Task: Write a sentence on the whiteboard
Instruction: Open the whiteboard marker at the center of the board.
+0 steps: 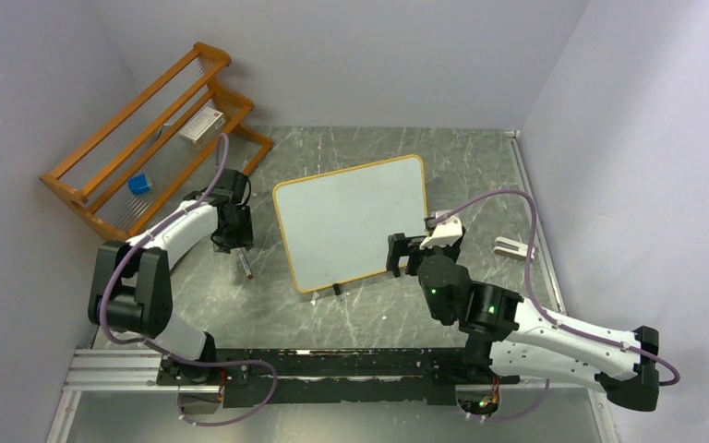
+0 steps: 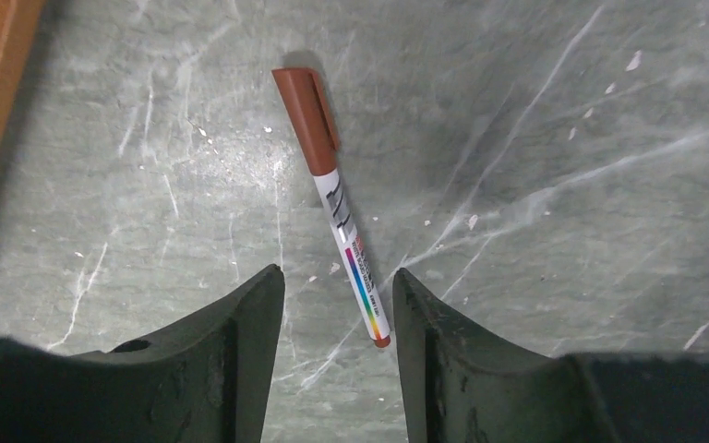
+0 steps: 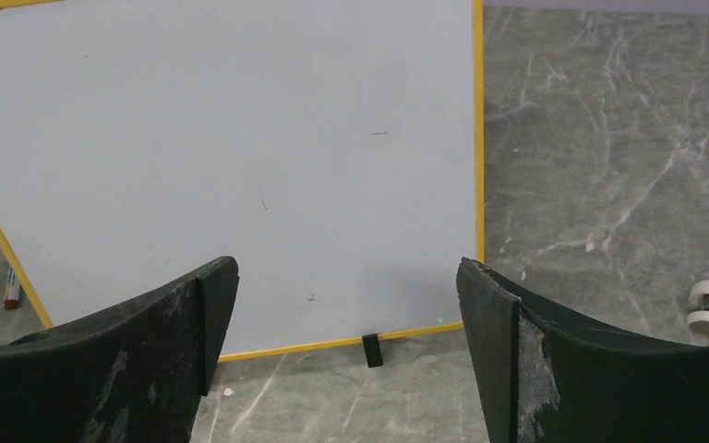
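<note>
L hand (image 2: 337, 277): fingers apart, pointing down at the bench (image 1: 378, 314), w/ the tail end of a marker (image 2: 344, 221) in the gap betw. them. Not clamped: clear bench shows on the left side of the tail. The tail sits close to the right-side finger, can't tell if touching. In the wrist view the marker lies flat, red-brown cap toward 11 o'clock, white barrel w/ a rainbow stripe running down to 5 o'clock. Strip of orange wood at that view's 10 o'clock edge.

R hand (image 3: 346, 266): fingers wide apart, nothing betw. them, hovering just off the near right corner of the whiteboard (image 1: 351, 221).

From above, the whiteboard sits abt mid-bench, turned a bit so its long edges run 8 to 2 o'clock. Yellow-wood rim, rounded corners, one small black foot showing at its 6 o'clock edge. Face is pale, w/ a few tiny dark specks seen from the R wrist. Can't tell if it lies flat or is propped.

The marker and L hand are at the board's 9 o'clock, near but apart from the rim. R hand is at its 4 o'clock.

Orange wooden rack (image 1: 210, 55) stands at the bench's 10 o'clock, w/ a blue block (image 1: 139, 185) and a white card (image 1: 201, 125) in it. Small white piece (image 1: 514, 246) lies at the bench's 3 o'clock, just past the R hand.
</note>
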Controlling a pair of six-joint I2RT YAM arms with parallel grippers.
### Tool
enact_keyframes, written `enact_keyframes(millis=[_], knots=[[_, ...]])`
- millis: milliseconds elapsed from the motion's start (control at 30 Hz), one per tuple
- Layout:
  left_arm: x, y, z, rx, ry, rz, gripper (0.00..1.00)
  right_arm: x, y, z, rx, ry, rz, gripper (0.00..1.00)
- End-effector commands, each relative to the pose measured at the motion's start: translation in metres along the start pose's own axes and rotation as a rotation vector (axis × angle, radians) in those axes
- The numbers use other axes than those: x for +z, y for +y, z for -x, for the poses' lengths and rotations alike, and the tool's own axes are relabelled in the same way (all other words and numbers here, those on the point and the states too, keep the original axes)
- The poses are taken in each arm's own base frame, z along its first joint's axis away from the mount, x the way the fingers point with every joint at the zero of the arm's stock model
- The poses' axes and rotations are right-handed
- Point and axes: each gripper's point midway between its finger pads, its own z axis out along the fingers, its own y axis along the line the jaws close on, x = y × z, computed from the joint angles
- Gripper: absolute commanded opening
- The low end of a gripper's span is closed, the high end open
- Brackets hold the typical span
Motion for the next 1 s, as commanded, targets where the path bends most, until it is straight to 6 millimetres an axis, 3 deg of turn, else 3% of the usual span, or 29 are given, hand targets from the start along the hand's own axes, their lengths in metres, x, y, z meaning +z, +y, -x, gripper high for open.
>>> enact_keyframes(millis=[0,333,533,800,967], knots=[[0.006,0.001,-0.011,0.002,0.055,0.001,0.51,0.000,-0.012,0.002,0.007,-0.025,-0.050,0.94],[0.041,0.002,-0.026,-0.013,0.123,0.029,0.43,-0.001,-0.011,0.002,0.012,-0.024,-0.034,0.99],[0.047,0.004,-0.030,-0.031,0.128,0.033,0.25,0.000,-0.008,0.001,0.000,-0.021,-0.025,0.99],[0.033,0.002,-0.021,-0.067,0.076,-0.033,0.06,0.001,0.002,-0.001,-0.034,-0.008,0.025,1.00],[0.004,-0.002,0.000,-0.124,-0.047,-0.118,0.05,-0.003,0.023,0.002,-0.032,0.005,0.148,1.00]])
